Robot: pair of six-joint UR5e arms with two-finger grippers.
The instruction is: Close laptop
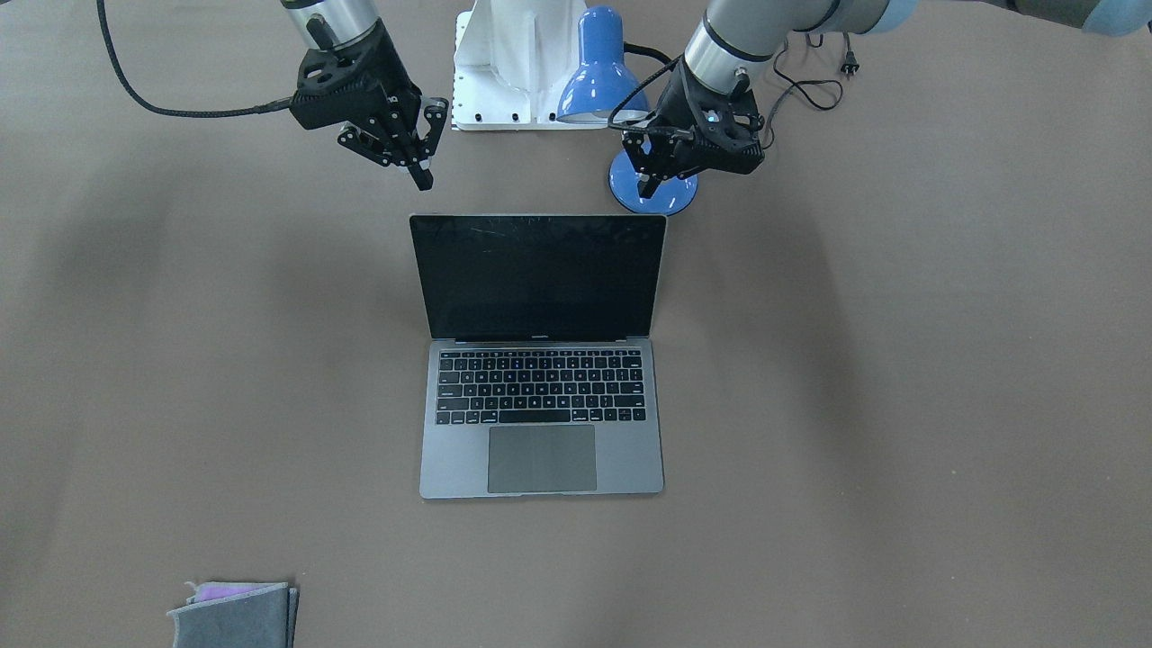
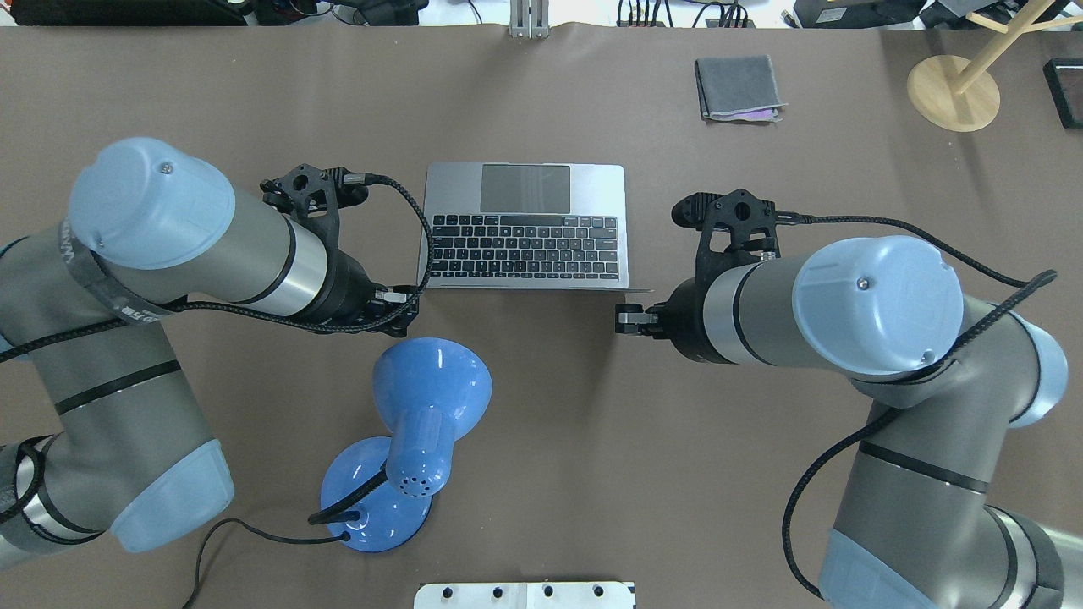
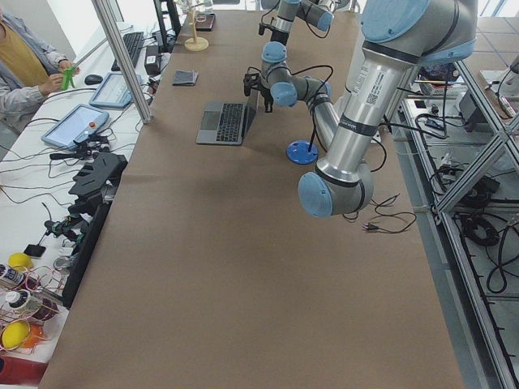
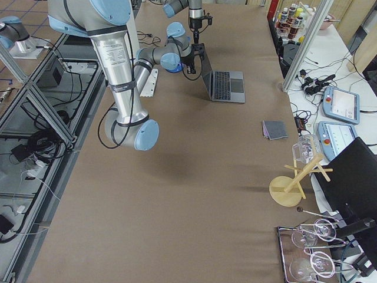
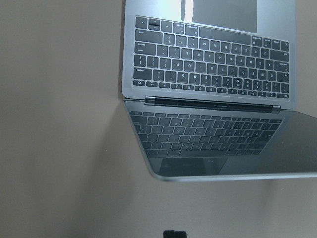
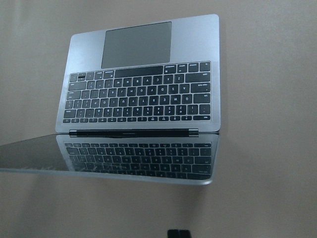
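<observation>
The space-grey laptop [image 1: 540, 423] stands open in the middle of the table, its black screen upright and its keyboard facing away from me; it also shows in the overhead view [image 2: 525, 228]. My left gripper [image 1: 646, 187] hangs just behind the lid's top corner on my left, fingers together and empty. My right gripper [image 1: 423, 178] hangs just behind the other top corner, also shut and empty. Neither touches the lid. Both wrist views look down over the lid onto the keyboard [image 5: 208, 64] [image 6: 143, 94].
A blue desk lamp [image 1: 589, 67] stands behind the laptop, its round base [image 1: 666, 193] nearer to me than my left gripper. A folded grey cloth [image 1: 234, 616] lies near the far table edge. A wooden stand [image 2: 953, 91] is at the far right.
</observation>
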